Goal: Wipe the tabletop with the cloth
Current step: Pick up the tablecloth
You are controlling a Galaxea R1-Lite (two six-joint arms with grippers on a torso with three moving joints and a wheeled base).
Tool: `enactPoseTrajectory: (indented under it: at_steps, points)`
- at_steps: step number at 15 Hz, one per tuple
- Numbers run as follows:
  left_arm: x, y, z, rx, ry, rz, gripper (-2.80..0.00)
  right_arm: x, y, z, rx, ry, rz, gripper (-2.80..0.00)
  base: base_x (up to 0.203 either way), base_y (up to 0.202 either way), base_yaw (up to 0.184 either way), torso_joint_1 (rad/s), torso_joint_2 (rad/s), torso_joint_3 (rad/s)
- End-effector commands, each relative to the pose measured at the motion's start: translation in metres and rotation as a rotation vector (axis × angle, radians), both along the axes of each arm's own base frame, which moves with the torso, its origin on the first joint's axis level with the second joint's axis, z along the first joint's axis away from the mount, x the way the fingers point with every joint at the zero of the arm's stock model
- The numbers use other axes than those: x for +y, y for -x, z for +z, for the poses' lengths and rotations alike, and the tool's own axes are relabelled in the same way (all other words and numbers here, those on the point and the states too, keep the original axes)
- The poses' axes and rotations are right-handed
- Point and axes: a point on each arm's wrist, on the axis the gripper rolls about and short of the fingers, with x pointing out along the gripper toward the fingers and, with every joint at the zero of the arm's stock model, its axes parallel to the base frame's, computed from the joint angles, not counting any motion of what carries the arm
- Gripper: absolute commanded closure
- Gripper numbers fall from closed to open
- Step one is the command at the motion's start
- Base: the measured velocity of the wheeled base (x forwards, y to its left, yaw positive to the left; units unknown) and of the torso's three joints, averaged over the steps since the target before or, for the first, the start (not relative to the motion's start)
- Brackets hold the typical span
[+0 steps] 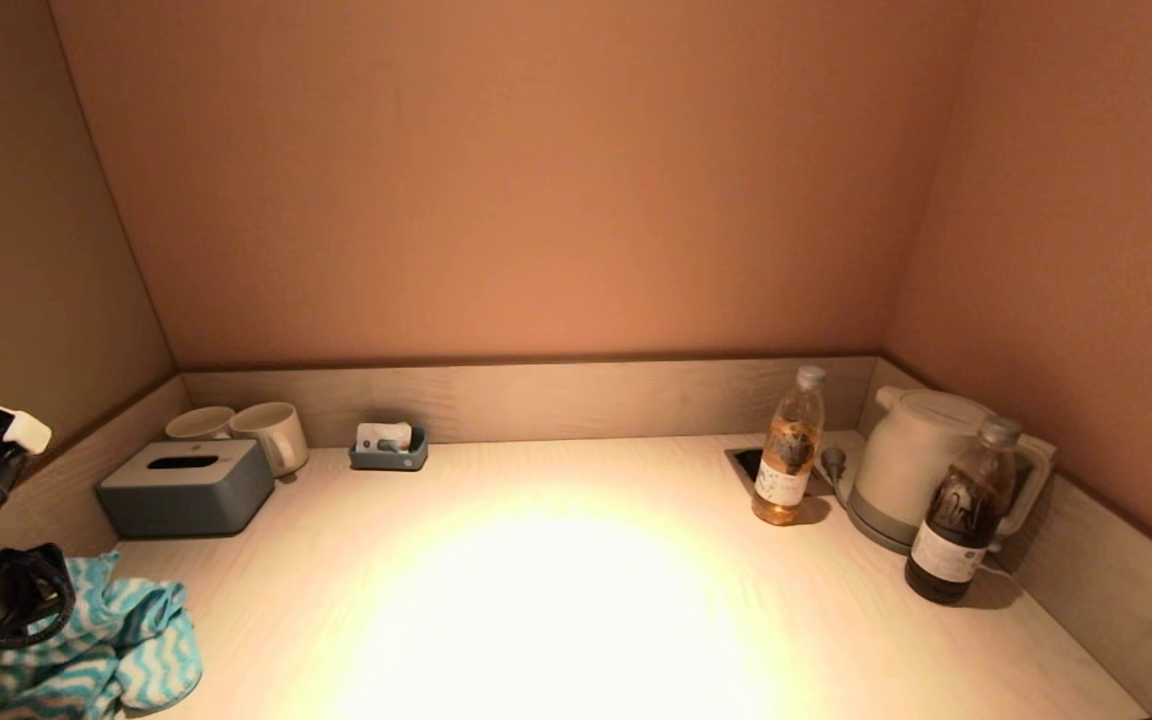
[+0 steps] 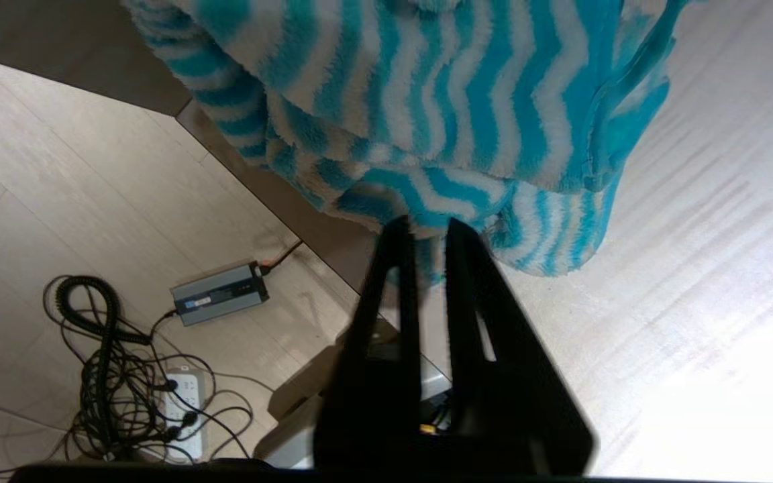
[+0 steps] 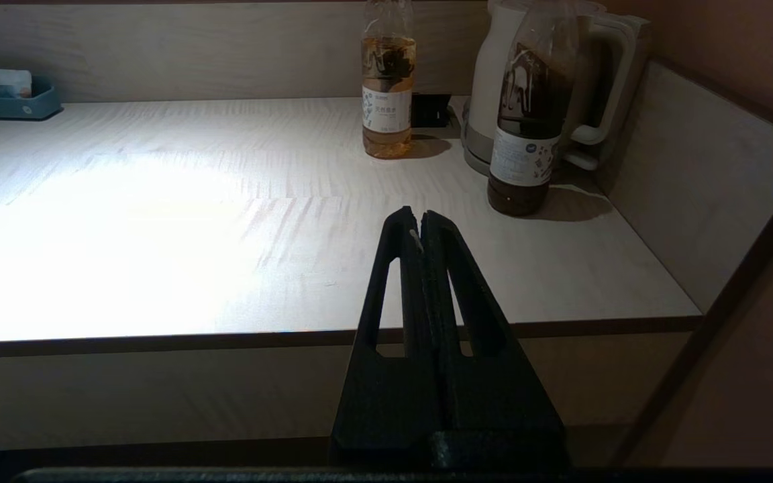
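One arm matters here — the left gripper (image 2: 430, 231), jaws just opening above the cloth (image 1: 126, 640) at the counter's (image 1: 576, 600) near-left corner, the right gripper (image 3: 420, 225) pressed closed, parked.

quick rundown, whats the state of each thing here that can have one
cloth: bunched at the tabletop's front left corner, below the left tool
left tool: just opening, above cloth
right tool: shut, empty, in front of the table edge
amber bottle: upright, capped
dark bottle: upright, capped
kettle: lid on, upright
two mugs: upright
tissue box: no tissue showing in its slot
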Motion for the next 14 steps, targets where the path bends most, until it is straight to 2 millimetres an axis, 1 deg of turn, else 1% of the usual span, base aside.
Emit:
enactPoseTrajectory:
  at_steps: [1,4,6,8,9,10,11,14]
  points:
    - [0.002,0.001,0.010,-0.036,-0.006,0.012,-2.80,0.000,0.000,0.000,0.001,0.001,0.001,0.00,0.000,0.000,0.000,0.000,0.00,0.000]
    - [0.007,-0.004,0.011,-0.043,-0.007,0.025,-2.80,0.000,0.000,0.000,0.001,0.001,0.001,0.00,0.000,0.000,0.000,0.000,0.00,0.000]
    - [0.014,-0.013,0.008,-0.035,-0.007,0.046,-2.80,0.000,0.000,0.000,0.001,0.001,0.001,0.00,0.000,0.000,0.000,0.000,0.00,0.000]
    - [0.017,-0.016,0.006,-0.032,-0.005,0.057,-2.80,0.000,0.000,0.000,0.001,0.001,0.001,0.00,0.000,0.000,0.000,0.000,0.00,0.000]
    - [0.021,-0.021,0.003,-0.025,-0.002,0.071,-2.80,0.000,0.000,0.000,0.001,0.001,0.001,0.00,0.000,0.000,0.000,0.000,0.00,0.000]
    - [0.026,-0.028,-0.006,0.002,0.006,0.086,-2.80,0.000,0.000,0.000,0.002,0.001,0.001,0.00,0.000,0.000,0.000,0.000,0.00,0.000]
    - [0.030,-0.033,-0.011,0.015,0.011,0.101,-2.80,0.000,0.000,0.000,0.002,0.001,0.001,0.00,0.000,0.000,0.000,0.000,0.00,0.000]
    - [0.037,-0.035,-0.017,0.033,0.022,0.124,-2.80,0.000,0.000,0.000,0.001,0.001,0.001,0.00,0.000,0.000,0.000,0.000,0.00,0.000]
